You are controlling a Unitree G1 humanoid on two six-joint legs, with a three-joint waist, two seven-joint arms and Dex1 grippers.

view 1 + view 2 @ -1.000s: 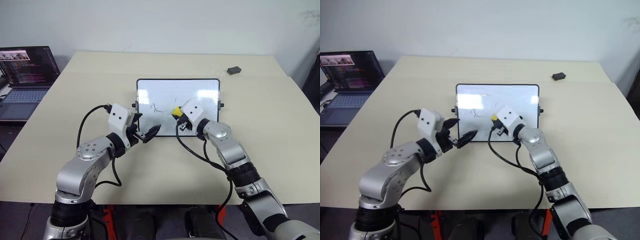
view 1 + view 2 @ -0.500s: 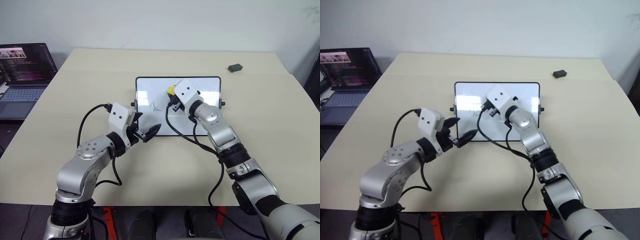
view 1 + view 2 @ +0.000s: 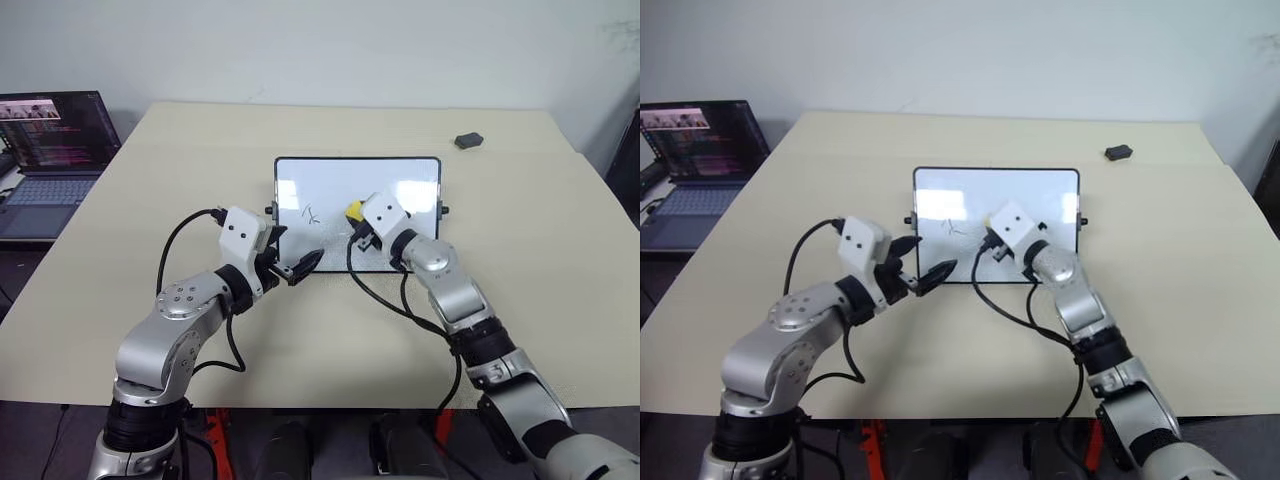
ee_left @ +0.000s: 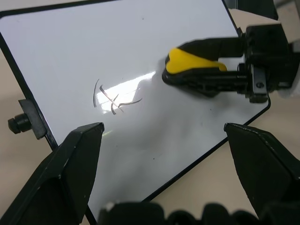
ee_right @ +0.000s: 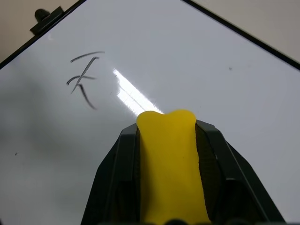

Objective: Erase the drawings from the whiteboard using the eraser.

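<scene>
The whiteboard [image 3: 330,183] stands tilted at the middle of the table. One drawing [image 3: 312,215], a thin dark scribble, sits on its left half and also shows as the drawing [image 5: 84,78]. My right gripper [image 3: 356,216] is shut on the yellow eraser [image 3: 354,210], whose black underside lies against the board's middle, just right of the scribble; the eraser [image 4: 190,62] is apart from the mark. My left gripper [image 3: 292,250] hangs open at the board's lower left corner, holding nothing.
An open laptop [image 3: 50,150] stands off the table's far left corner. A small dark grey lump [image 3: 467,140] lies at the table's far right. Bare beige tabletop [image 3: 520,230] surrounds the board.
My right gripper carried the eraser up to the board's top edge, then back down to the middle. The left gripper stayed still.
</scene>
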